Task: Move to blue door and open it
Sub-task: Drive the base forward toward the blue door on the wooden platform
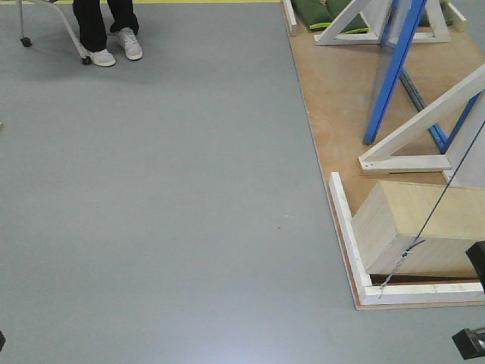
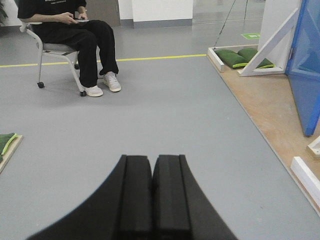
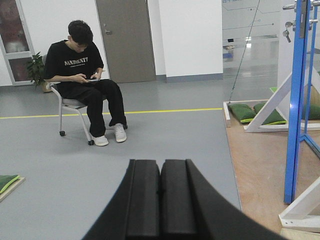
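Observation:
The blue door (image 1: 392,74) stands on a wooden platform to my right and shows edge-on as a slanted blue bar in the front view. Its glossy panel (image 2: 306,65) fills the right edge of the left wrist view. The right wrist view shows the door's thin blue edge (image 3: 298,100), with a silver lever handle (image 3: 289,7) and a lock (image 3: 287,31) near the top. My left gripper (image 2: 152,159) is shut, holds nothing and hangs over grey floor. My right gripper (image 3: 161,162) is also shut and empty, well short of the door.
The wooden platform (image 1: 341,91) has a white raised kerb (image 1: 342,220). On it stand white diagonal braces (image 1: 424,121), a pale wooden box (image 1: 417,227) and green sandbags (image 3: 250,112). A person sits on a wheeled chair (image 3: 82,85) ahead to the left. A thin cable (image 1: 424,227) crosses the box.

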`<state>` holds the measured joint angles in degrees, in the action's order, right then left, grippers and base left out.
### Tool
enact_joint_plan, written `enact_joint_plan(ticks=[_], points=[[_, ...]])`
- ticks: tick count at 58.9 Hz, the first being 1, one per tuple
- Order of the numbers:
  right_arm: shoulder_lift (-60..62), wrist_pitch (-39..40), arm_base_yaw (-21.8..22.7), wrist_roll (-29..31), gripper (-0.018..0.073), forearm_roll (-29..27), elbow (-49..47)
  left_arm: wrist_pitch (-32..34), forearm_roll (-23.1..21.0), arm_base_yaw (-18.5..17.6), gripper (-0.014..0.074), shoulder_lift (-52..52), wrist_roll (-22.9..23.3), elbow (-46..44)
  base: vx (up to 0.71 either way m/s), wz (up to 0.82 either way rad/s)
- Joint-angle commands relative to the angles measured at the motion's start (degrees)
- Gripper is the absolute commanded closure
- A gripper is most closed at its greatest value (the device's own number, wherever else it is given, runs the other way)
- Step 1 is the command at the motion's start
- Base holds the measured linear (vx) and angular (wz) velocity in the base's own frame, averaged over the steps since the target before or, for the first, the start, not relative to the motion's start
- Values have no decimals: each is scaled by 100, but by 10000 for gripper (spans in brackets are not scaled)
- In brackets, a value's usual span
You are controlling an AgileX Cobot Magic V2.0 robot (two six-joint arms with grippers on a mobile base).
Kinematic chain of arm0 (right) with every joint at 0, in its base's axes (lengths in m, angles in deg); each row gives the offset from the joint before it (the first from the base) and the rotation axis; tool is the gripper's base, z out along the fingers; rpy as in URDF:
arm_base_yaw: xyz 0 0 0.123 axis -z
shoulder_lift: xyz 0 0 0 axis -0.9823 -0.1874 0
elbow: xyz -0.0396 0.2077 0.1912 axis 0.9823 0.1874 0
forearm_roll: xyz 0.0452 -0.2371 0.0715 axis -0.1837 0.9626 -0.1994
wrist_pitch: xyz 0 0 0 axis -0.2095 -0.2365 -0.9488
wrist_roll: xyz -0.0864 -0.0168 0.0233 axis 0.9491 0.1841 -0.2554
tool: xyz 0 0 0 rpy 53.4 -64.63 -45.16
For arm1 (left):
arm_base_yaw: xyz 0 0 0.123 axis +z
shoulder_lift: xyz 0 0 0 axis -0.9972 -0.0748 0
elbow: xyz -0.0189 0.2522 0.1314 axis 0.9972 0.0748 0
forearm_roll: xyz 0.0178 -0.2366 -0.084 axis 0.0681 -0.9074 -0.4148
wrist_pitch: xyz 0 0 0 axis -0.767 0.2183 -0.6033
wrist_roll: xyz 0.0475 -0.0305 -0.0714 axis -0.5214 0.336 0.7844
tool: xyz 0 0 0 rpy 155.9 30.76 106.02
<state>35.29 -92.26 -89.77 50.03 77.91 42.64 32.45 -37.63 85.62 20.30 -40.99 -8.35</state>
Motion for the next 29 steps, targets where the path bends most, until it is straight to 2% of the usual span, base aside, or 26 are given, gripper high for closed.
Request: enact_joint_plan(ticks=[1, 29], points=[[-21, 478, -7, 15, 547, 48, 2, 489, -12, -36, 524, 77, 39, -149, 0, 0], [-21, 479, -7, 15, 547, 48, 2, 489, -12, -36, 524, 77, 39, -149, 0, 0]])
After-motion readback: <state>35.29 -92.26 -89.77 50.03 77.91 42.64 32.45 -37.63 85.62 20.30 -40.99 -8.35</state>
